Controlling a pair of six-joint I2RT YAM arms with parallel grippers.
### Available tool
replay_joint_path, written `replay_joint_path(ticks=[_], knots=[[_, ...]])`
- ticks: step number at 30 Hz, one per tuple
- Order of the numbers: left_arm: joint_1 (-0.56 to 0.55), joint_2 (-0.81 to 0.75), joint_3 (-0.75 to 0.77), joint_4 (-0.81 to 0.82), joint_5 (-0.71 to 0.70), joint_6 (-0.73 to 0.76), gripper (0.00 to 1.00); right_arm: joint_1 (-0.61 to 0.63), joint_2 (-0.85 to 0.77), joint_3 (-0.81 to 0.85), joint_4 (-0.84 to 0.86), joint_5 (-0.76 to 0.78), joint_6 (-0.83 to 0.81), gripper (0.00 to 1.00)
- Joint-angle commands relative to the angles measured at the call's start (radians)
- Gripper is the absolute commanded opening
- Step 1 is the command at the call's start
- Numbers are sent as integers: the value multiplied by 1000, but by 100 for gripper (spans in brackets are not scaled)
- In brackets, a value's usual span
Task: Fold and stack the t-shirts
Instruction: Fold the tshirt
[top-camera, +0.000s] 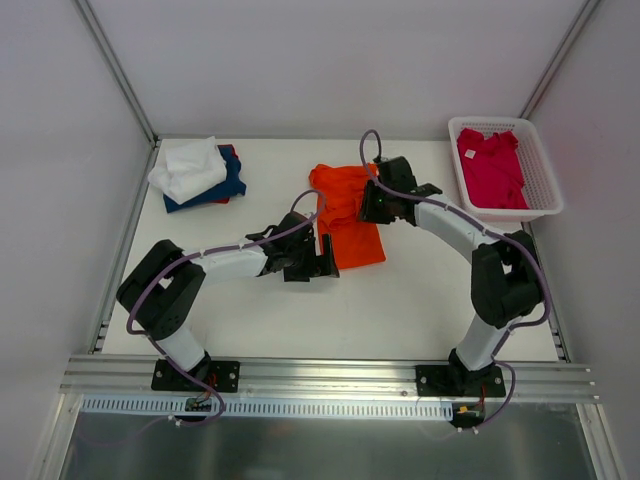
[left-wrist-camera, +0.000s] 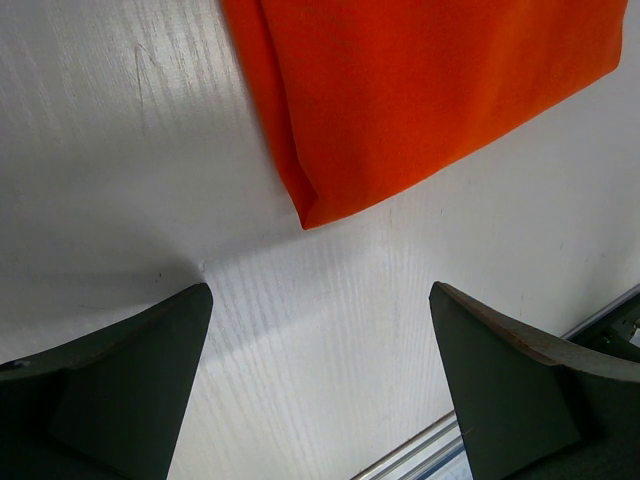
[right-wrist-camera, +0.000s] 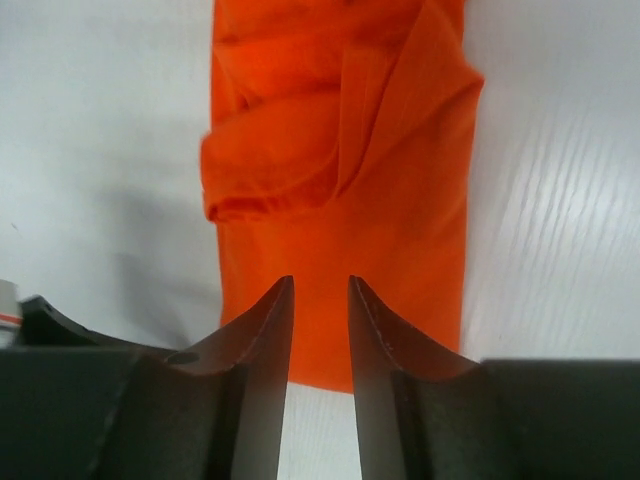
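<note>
An orange t-shirt (top-camera: 348, 222) lies partly folded into a long strip in the middle of the table, bunched at its far end. My right gripper (top-camera: 368, 206) hovers over its right side. In the right wrist view the fingers (right-wrist-camera: 270, 330) stand a narrow gap apart, and the orange cloth (right-wrist-camera: 400, 230) lies beneath them, not between them. My left gripper (top-camera: 322, 260) sits low at the shirt's near left corner. It is wide open (left-wrist-camera: 320, 292) over bare table, and the orange corner (left-wrist-camera: 420, 90) lies just ahead. Folded white (top-camera: 188, 165), navy (top-camera: 222, 188) and crimson shirts are stacked at the far left.
A white mesh basket (top-camera: 545, 190) stands at the far right with a crimson-pink shirt (top-camera: 490, 165) in it. White walls close in the table on three sides. A metal rail (top-camera: 330, 375) runs along the near edge by the arm bases.
</note>
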Motion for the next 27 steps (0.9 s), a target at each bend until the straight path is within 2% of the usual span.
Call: replay_joint_path(ticks=[1,8,27], knots=[[-12,35,1,-57,-17,-2,93,27,-20,-41,49,-9,19,30],[-11,29,-4,-59,-18,-2,93,49,46,-48,81,-19,30,29],[-11,45,3,-60,-15,3,93,47,245,116,95,-37,17,26]])
